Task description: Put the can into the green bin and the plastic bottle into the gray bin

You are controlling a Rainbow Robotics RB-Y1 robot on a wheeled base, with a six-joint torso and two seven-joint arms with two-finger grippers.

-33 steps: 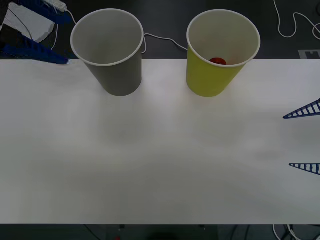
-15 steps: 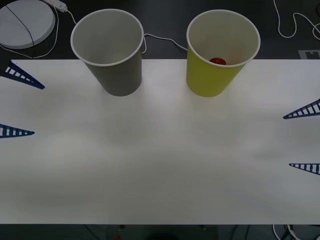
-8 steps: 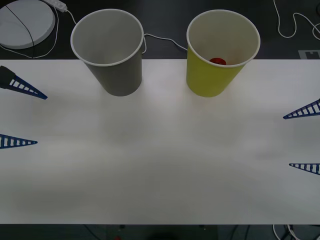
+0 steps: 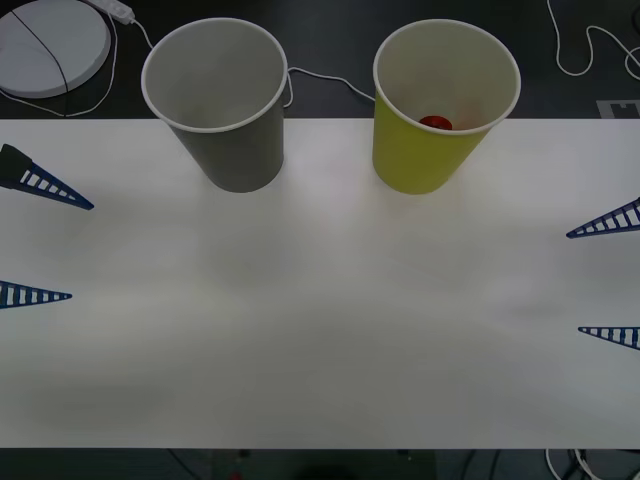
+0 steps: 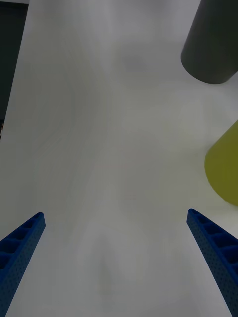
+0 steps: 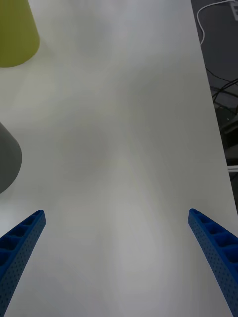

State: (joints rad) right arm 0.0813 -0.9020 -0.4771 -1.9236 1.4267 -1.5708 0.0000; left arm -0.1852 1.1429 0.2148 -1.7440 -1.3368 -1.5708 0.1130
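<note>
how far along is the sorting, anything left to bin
Done: the can lies in the bottom of the green bin. In hand: nothing; the left gripper and right gripper are both open over the table's side edges. Left: no plastic bottle lies on the table, and the gray bin's inside looks pale and bare, so I can't confirm that half.

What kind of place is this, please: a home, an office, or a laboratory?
Probably a robot test bench in a laboratory. A plain white table carries a gray paper cup and a yellow-green paper cup. Loose white cables and a round white device lie on the dark floor behind.
</note>
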